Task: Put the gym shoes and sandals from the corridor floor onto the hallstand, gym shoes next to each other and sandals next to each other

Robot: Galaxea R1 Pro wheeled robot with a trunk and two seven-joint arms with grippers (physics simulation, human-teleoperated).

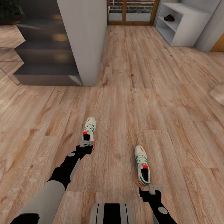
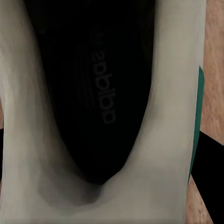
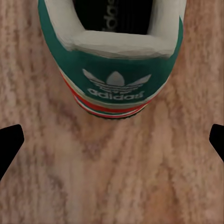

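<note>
Two white gym shoes with green stripes and red-orange heels are apart, the left one held in my left gripper and the right one on the wood-plank corridor floor (image 1: 124,77). My left gripper (image 1: 86,144) is at the heel of the left gym shoe (image 1: 90,128). In the left wrist view I look into that shoe's dark opening (image 2: 93,93), with a black finger (image 2: 210,161) outside its collar and the jaws closed around the heel. My right gripper (image 1: 154,189) hovers open just behind the right gym shoe (image 1: 142,165), whose green heel (image 3: 112,60) sits ahead of the spread fingertips (image 3: 9,144). The pale-grey hallstand (image 1: 186,29) stands far back right, with a dark brown pair, apparently the sandals (image 1: 169,17), on a shelf.
A dark staircase (image 1: 46,49) and a grey pillar (image 1: 84,40) stand at the back left. A wood-framed glass door (image 1: 132,12) closes the corridor's far end. A tan object (image 1: 219,93) pokes in at the right edge. Open floor stretches between the shoes and the hallstand.
</note>
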